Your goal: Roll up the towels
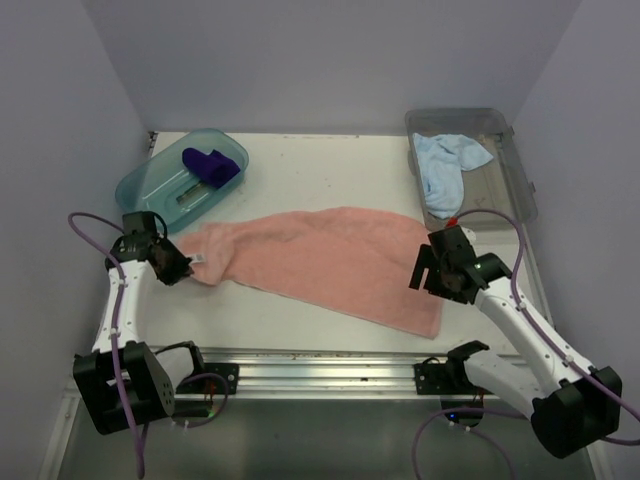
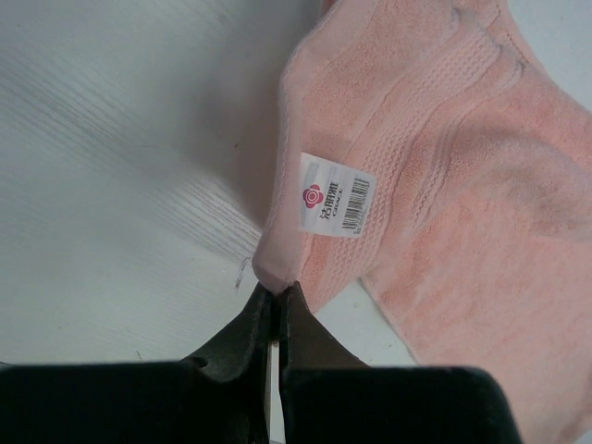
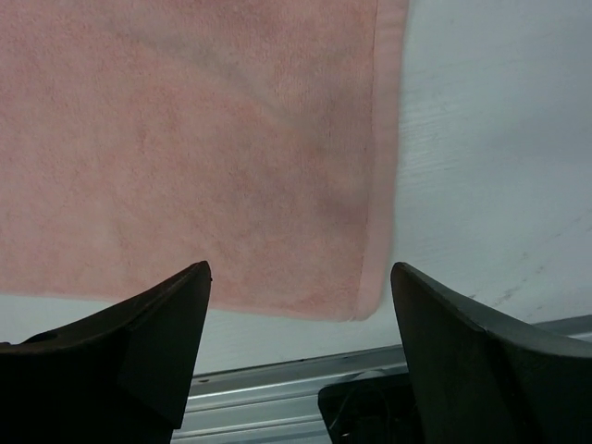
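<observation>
Where legible, white tag point(image 2: 338, 194) on salmon towel point(image 2: 481, 185): pink flower logo, barcode.

Far to my left, a teal translucent plastic tub point(image 1: 150, 190) sits askew on the white table point(image 1: 330, 170). Far to my right, a clear grey plastic bin point(image 1: 505, 195) lies along the table's side edge. A metal rail point(image 1: 320, 368) runs across the near edge, and pale walls point(image 1: 330, 60) stand around.
</observation>
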Controlling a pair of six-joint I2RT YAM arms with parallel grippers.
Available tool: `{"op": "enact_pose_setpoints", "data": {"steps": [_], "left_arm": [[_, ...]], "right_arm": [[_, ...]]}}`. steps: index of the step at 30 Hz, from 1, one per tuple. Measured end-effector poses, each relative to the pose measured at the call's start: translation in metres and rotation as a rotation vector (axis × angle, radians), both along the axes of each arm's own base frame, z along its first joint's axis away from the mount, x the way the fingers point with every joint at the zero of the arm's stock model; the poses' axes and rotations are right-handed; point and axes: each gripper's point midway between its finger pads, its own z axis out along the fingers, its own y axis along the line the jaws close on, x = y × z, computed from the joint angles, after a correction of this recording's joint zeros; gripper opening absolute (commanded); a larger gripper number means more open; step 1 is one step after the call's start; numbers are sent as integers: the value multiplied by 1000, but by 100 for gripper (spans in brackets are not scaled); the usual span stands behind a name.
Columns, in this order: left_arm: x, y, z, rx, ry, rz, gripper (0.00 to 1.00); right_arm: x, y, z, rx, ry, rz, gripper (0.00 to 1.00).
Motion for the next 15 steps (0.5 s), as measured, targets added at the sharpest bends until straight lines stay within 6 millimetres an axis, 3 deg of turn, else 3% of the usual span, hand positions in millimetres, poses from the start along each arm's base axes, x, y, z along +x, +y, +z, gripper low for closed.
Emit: {"op": "enact_pose_setpoints", "data": {"steps": [7,15], "left_arm": [[3,4,7,22,-22,10,0],[12,7,16,30,-47,11,0]], "right_arm": [[-43,6,-29,167,9,-132,74],[-68,6,-47,252,68,-335,75]]}}
